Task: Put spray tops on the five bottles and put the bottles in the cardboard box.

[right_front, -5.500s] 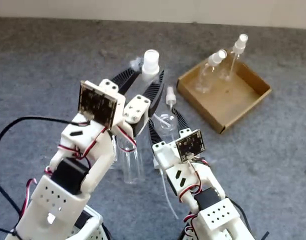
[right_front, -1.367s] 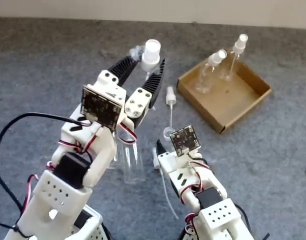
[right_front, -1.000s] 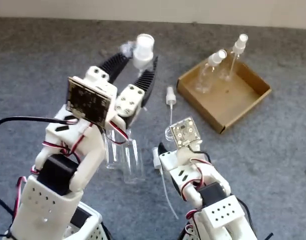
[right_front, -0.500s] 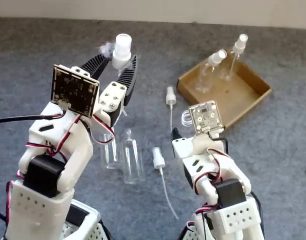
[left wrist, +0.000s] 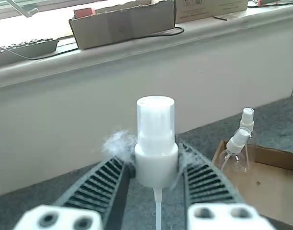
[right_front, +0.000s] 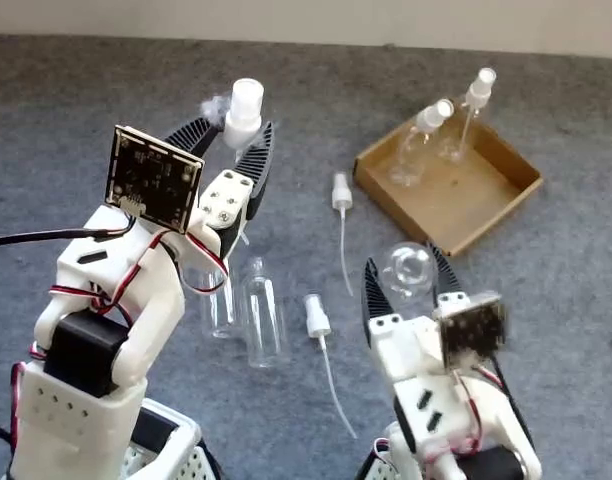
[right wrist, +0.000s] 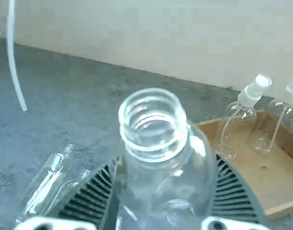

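Your left pincer (right_front: pixel 236 135): clamped on spray top (right_front: pixel 244 103). Your right pincer (right_front: pixel 406 288): clamped on open bottle (right wrist: pixel 153 127). Box (right_front: pixel 491 226): two capped bottles (right_front: pixel 414 148). Desk (right_front: pixel 86 100): two loose bottles (right_front: pixel 261 318), two loose tops (right_front: pixel 315 316).

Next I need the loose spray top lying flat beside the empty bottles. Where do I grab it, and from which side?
Grip the spray top by its white head, not the thin dip tube, which would probably bend or slip. It lies flat with the tube trailing back toward the robot, so come straight down, closing across the head's width.
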Robot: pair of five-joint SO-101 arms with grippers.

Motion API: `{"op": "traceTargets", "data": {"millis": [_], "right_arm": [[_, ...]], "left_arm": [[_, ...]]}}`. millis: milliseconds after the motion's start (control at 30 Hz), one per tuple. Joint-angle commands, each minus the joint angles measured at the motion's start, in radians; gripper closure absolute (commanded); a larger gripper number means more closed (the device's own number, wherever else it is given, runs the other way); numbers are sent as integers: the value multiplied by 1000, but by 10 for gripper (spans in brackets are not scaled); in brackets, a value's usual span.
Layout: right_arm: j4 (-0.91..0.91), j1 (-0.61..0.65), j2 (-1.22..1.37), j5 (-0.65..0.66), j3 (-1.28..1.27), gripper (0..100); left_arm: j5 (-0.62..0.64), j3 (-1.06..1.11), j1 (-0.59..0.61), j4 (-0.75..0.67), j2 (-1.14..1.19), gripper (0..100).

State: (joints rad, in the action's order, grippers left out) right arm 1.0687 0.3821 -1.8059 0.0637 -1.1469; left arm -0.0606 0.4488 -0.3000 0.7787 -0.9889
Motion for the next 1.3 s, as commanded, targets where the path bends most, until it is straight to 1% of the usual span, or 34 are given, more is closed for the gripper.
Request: {"op": "traceTargets", "data": {"millis": [0, 167, 333, 367, 467, 567, 633, 767, 833, 900, 1000, 1267], "right_arm": [[-85, -13, 42, -3, -42, 803], [-177, -8, 58, -8, -120, 803], [-188, -8, 58, -8, -179, 803], [-188, -8, 58, -8, -185, 803], [-188, -7, 58, -8, -196, 803], [-188, -7, 58, -8, -196, 803], [-188, -7, 58, -8, -196, 803], [-185, -7, 58, -8, -197, 805], [-186, -7, 58, -8, -208, 806], [-186, -7, 58, -8, -234, 806], [-188, -7, 58, -8, -277, 806], [-188, -7, 58, -8, -303, 806]], "left_arm": [[-8, -47, 4, 5, 4, 973], [-6, -47, 8, 5, 4, 973], [-3, -47, 2, 0, 5, 973], [-3, -45, -5, 2, 10, 973], [-3, -47, -81, -5, 13, 973], [-3, -47, -142, -106, 13, 976], [-3, -41, -148, -210, 16, 976], [-3, 70, -183, -433, 16, 976], [-3, 134, -223, -496, 7, 976], [-3, 186, -257, -534, 5, 976], [-3, 203, -288, -582, 5, 976], [-3, 205, -369, -589, 5, 976]]}}
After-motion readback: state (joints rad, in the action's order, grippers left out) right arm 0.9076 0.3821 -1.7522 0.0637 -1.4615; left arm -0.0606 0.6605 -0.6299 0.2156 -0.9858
